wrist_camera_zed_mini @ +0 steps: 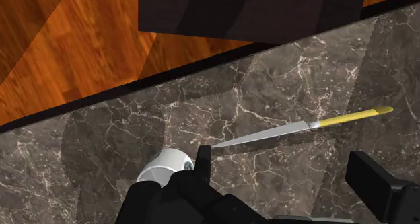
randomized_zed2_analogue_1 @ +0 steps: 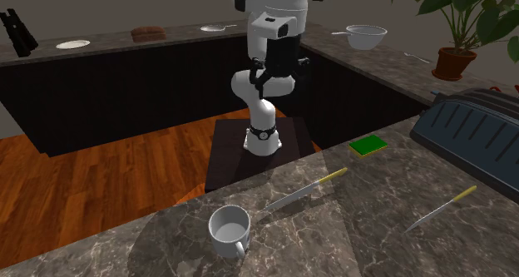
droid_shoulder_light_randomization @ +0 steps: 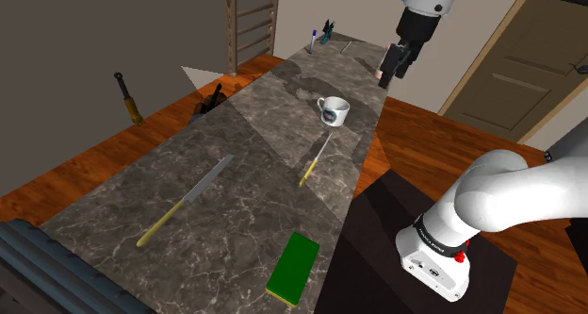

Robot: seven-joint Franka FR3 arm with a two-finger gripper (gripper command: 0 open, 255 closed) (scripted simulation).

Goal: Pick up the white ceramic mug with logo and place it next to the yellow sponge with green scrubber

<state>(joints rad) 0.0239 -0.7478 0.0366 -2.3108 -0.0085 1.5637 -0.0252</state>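
Plainly, the gripper (droid_shoulder_light_randomization: pixel 389 74) hangs empty, high by the counter's (droid_shoulder_light_randomization: pixel 236 199) right edge in the shoulder view, its fingers (wrist_camera_zed_mini: pixel 374 181) standing apart. The white mug (droid_shoulder_light_randomization: pixel 332 111) sits upright on the counter below it and to its left (in the wrist view, outside the finger gap, just beside one finger). The coming move, I judge, is a shift left and down; the sponge (droid_shoulder_light_randomization: pixel 293 268) lies well apart at the near end, past a yellow-handled knife (droid_shoulder_light_randomization: pixel 316 159).
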